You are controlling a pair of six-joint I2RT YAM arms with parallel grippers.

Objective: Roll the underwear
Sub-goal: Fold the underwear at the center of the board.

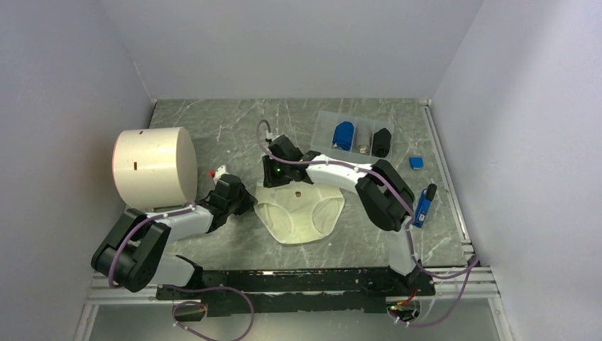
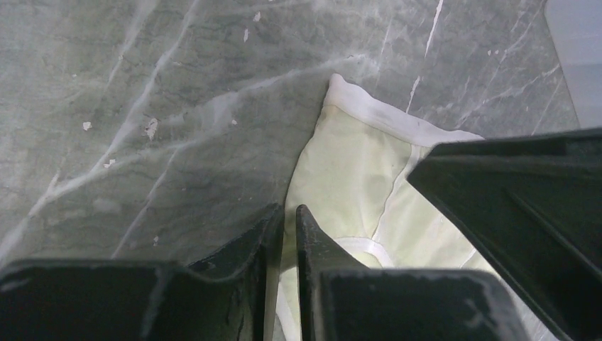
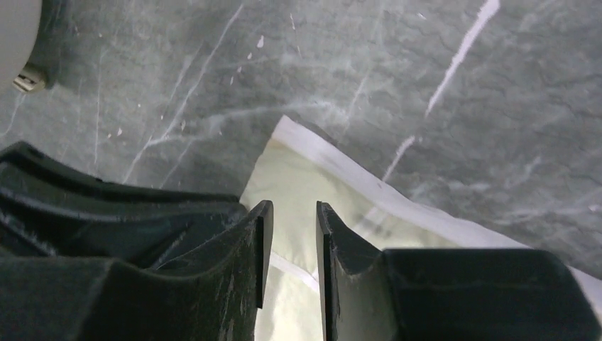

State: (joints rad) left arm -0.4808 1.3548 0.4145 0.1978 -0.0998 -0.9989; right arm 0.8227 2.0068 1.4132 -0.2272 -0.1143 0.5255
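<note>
The cream-yellow underwear [image 1: 298, 214] lies spread flat in the middle of the table. My left gripper [image 1: 248, 201] is at its left edge. In the left wrist view the gripper [image 2: 287, 209] is nearly closed, with the cloth's edge [image 2: 355, 170] running into the narrow gap. My right gripper [image 1: 272, 177] is over the garment's upper left corner. In the right wrist view it [image 3: 293, 206] stands slightly open above the flat cloth [image 3: 298, 177]. The blue underwear [image 1: 343, 135] sits rolled in the clear tray [image 1: 326, 117].
A large white cylinder [image 1: 152, 165] lies at the left. The tray also holds a black roll [image 1: 382, 142]. A small blue block [image 1: 416, 163] lies right of the tray, and a longer blue object with a black end lies beside the right arm. A rail [image 1: 447, 177] runs along the table's right edge.
</note>
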